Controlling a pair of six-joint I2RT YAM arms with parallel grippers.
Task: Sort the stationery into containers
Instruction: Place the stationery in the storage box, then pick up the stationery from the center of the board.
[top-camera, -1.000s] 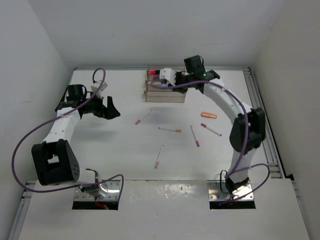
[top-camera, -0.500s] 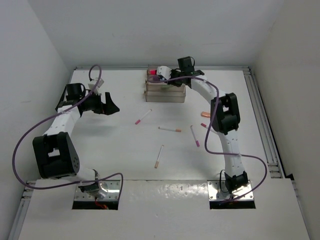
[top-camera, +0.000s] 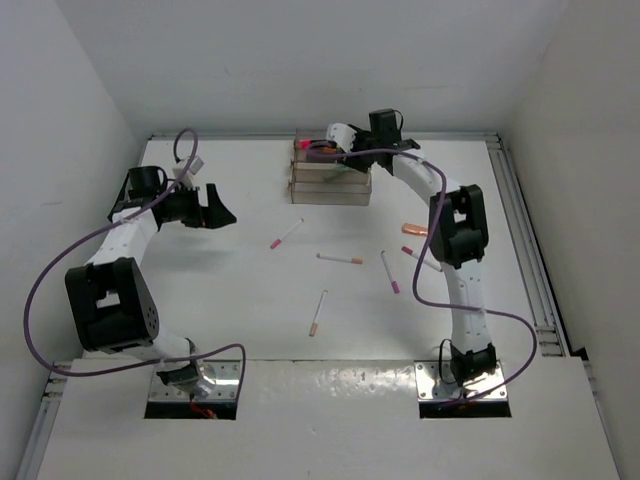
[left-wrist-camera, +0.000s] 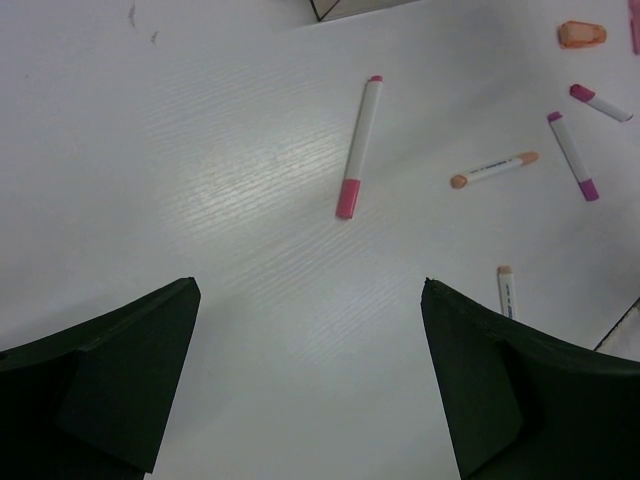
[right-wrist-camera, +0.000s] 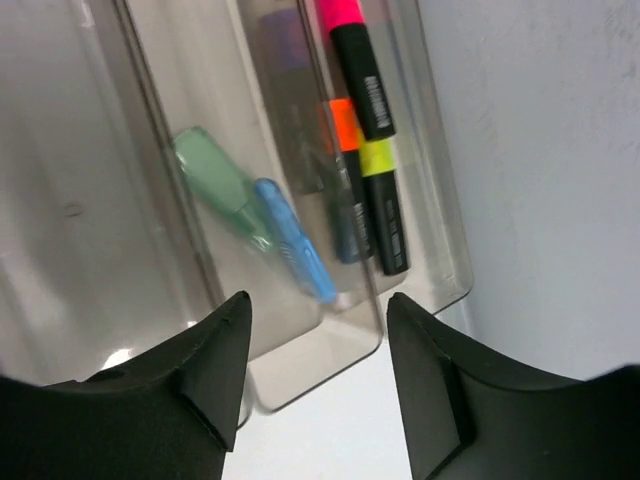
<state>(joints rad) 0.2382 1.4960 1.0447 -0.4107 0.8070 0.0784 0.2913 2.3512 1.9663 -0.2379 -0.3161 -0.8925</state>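
Observation:
The containers (top-camera: 330, 185), a stepped block of clear trays, stand at the back middle. My right gripper (top-camera: 340, 133) hovers over their far end, open and empty (right-wrist-camera: 318, 300). In the right wrist view one tray (right-wrist-camera: 420, 150) holds pink (right-wrist-camera: 350, 40), orange (right-wrist-camera: 342, 130) and yellow (right-wrist-camera: 378, 190) highlighters. The tray beside it holds a green piece (right-wrist-camera: 215, 180) and a blue piece (right-wrist-camera: 292, 238). My left gripper (top-camera: 215, 210) is open and empty (left-wrist-camera: 310, 290) over bare table at the left. A pink-capped pen (left-wrist-camera: 358, 148) lies ahead of it.
Loose on the table are a pink-tipped pen (top-camera: 287, 233), an orange-tipped pen (top-camera: 340, 259), a pink-tipped pen (top-camera: 389, 271), another pen (top-camera: 318, 312), a peach piece (top-camera: 417, 229) and a pen (top-camera: 424, 261) partly behind the right arm. White walls enclose the table.
My right gripper has moved slightly towards the far end of the trays, and the arm has folded in. My left gripper has drawn slightly back and left.

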